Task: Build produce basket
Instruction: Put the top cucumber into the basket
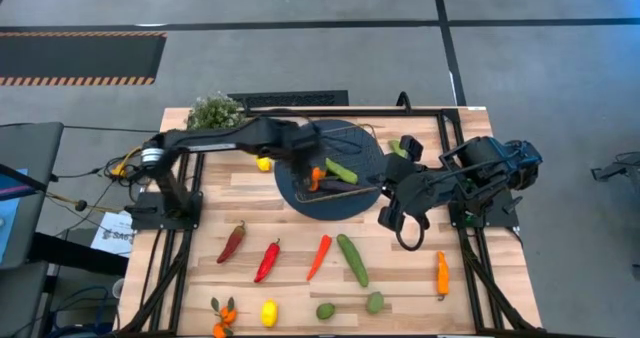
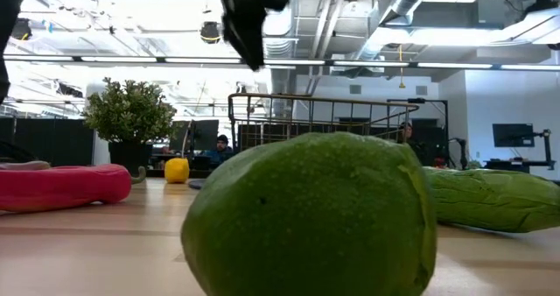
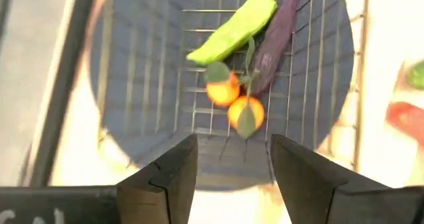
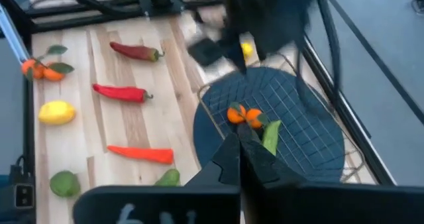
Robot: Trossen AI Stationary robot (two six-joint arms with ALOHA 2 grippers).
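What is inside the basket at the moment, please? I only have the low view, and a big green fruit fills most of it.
Observer: Three items lie in the basket: a leafy tangerine pair, a light green vegetable and a purple eggplant.
Operator: Thank you. Is the left gripper holding anything?
Observer: No. The left gripper hangs over the basket with its fingers apart and nothing between them.
Operator: And the right one?
Observer: The right gripper is shut and empty, beside the basket and pointing toward it.
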